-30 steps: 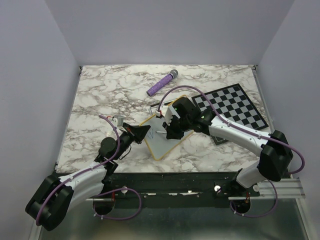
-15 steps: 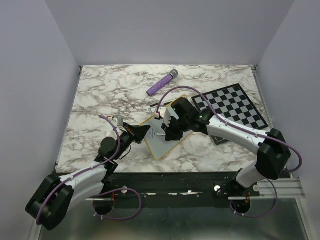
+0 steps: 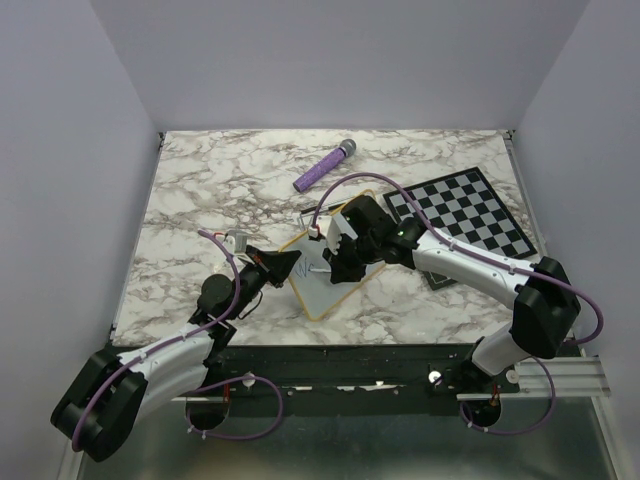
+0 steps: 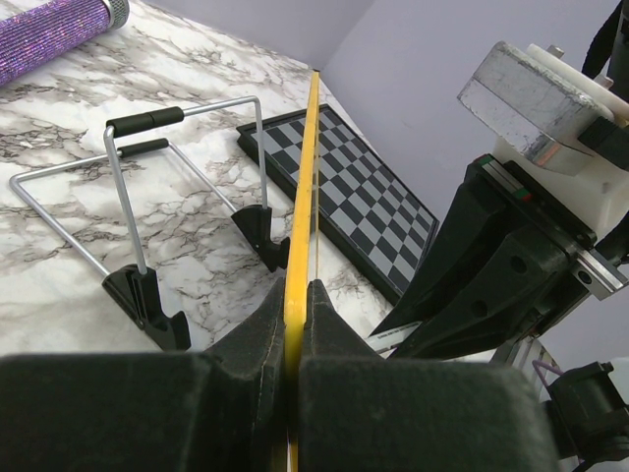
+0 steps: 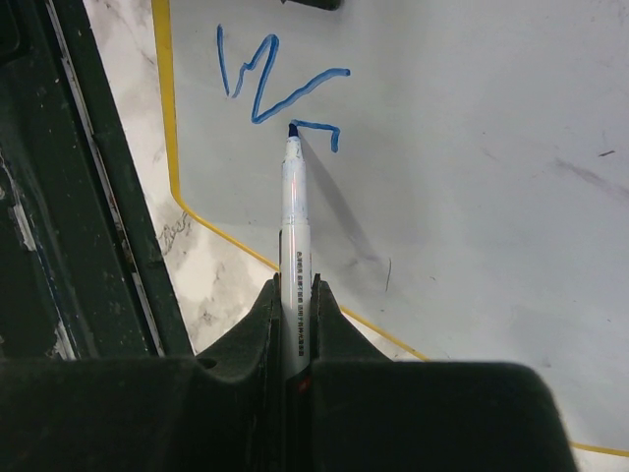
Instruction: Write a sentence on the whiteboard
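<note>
The whiteboard (image 3: 318, 288), white with a yellow frame, is held at a tilt at the table's near middle. My left gripper (image 3: 291, 265) is shut on its left edge; in the left wrist view the frame (image 4: 306, 187) runs edge-on between the jaws of that gripper (image 4: 297, 287). My right gripper (image 3: 336, 262) hovers over the board, shut on a white marker (image 5: 294, 221) that sits between its jaws (image 5: 295, 285). The sentence (image 5: 265, 79) is a blue "W" and a short stroke. The marker's tip rests on the board face (image 5: 472, 197) at that stroke's left end.
A purple glitter microphone (image 3: 324, 167) lies at the back. A chessboard (image 3: 470, 215) lies flat at the right. Behind the board a wire stand (image 4: 182, 113) with black feet stands empty. The right arm's body (image 4: 511, 256) is close to the board's right.
My right gripper with the marker has shifted slightly left across the board. The left arm and the board have not moved.
</note>
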`<action>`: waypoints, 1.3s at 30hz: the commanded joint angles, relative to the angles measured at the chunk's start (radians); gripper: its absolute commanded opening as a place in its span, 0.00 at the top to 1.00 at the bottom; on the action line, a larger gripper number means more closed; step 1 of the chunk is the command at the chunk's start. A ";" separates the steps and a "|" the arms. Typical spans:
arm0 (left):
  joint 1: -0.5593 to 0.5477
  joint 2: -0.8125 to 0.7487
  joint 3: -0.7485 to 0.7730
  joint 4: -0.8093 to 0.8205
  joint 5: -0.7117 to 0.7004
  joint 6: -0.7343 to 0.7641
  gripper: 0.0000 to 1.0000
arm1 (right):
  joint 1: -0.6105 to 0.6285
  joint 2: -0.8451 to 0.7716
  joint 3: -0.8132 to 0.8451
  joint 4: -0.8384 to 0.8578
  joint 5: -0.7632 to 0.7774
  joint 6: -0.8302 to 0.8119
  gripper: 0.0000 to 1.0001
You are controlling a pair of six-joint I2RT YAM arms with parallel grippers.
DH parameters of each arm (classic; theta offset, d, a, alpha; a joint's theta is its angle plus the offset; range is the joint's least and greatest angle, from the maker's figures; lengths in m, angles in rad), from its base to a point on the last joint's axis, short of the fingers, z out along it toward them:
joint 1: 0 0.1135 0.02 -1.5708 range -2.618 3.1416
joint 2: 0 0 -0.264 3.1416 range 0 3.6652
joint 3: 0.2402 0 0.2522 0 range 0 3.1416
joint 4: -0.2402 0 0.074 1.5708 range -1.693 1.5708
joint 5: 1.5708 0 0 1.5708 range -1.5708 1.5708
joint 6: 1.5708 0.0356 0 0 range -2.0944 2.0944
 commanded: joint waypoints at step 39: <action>-0.004 0.013 -0.001 0.054 0.004 0.016 1.00 | -0.039 -0.027 0.034 -0.013 0.049 0.006 1.00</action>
